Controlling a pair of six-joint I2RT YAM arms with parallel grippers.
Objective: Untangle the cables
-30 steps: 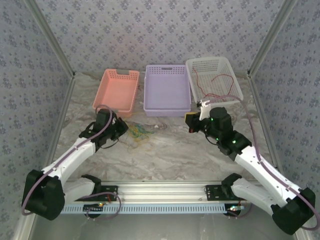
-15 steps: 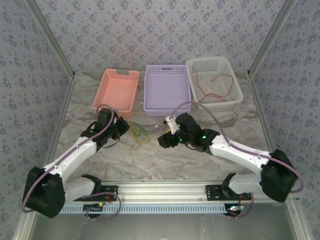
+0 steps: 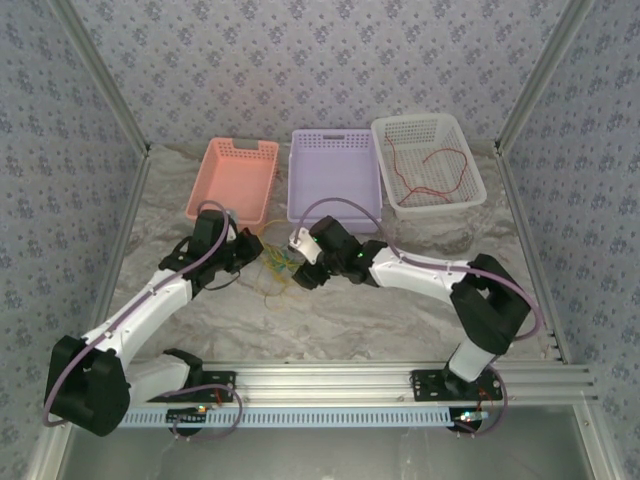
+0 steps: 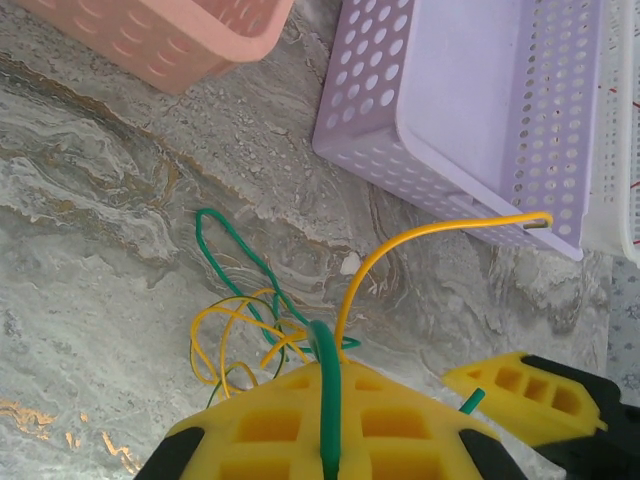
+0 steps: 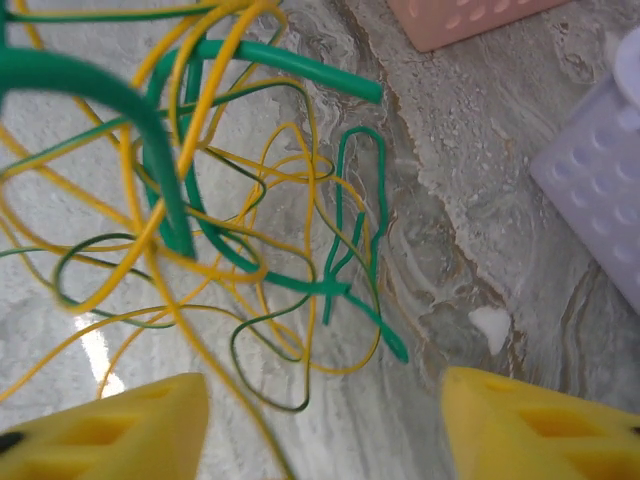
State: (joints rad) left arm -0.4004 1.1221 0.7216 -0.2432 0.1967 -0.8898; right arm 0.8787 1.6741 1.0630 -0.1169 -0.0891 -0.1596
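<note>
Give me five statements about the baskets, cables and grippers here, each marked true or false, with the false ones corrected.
1. The red cable lies in the white basket. True.
2. The pink basket stands between the other two. False: the purple basket is in the middle.
3. The left gripper is shut on a green cable. True.
4. The right gripper is clamped shut. False: its jaws stand open above the tangle.
5. The tangle lies in the pink basket. False: it lies on the table.

The cables (image 3: 278, 266) lay on the table (image 3: 400, 320) just before the middle basket (image 3: 334, 222), toward its left corner. A second basket (image 3: 226, 214) stood left of the middle basket, and a third basket (image 3: 442, 205) stood right of it with a lone cable (image 3: 430, 160) inside.
</note>
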